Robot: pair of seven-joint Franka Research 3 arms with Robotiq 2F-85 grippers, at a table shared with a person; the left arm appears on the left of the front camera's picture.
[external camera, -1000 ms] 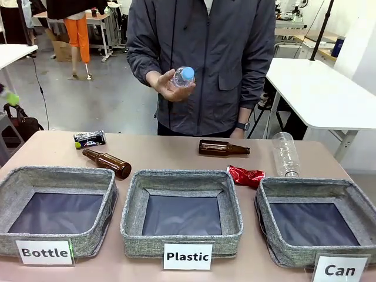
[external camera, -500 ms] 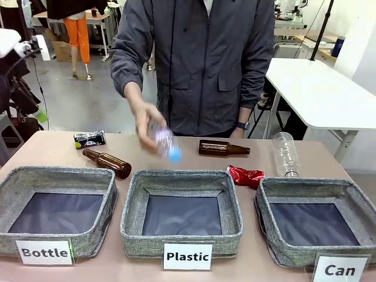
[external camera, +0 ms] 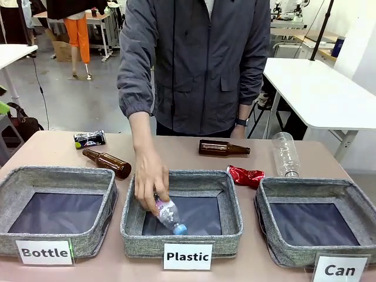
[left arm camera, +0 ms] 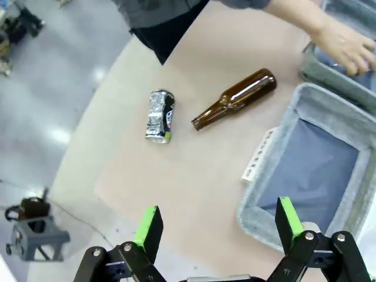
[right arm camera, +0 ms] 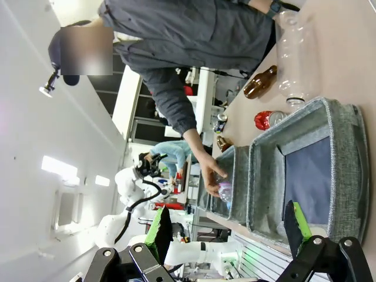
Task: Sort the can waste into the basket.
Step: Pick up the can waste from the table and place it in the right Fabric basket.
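Observation:
The crushed red can [external camera: 245,175] lies on the table just behind the left far corner of the grey "Can" basket [external camera: 305,183], and it also appears in the right wrist view [right arm camera: 264,119]. The dark can [external camera: 89,138] lies at the far left of the table; from above it sits beyond my left gripper [left arm camera: 160,115]. High over the table's left corner, my left gripper [left arm camera: 218,226] is open and holds nothing. My right gripper [right arm camera: 228,226] is also open and holds nothing, off to the near right of the "Can" basket [right arm camera: 346,158].
The person's hand [external camera: 150,182] holds a small clear bottle [external camera: 168,215] inside the "Plastic" bin [external camera: 182,181]. Two brown bottles [external camera: 107,163] [external camera: 223,148] and a large clear bottle [external camera: 285,154] lie on the table. The "Bottle" bin [external camera: 56,174] stands at the left.
The person's hand came down from chest height with the small clear bottle into the "Plastic" bin. The cans have not moved.

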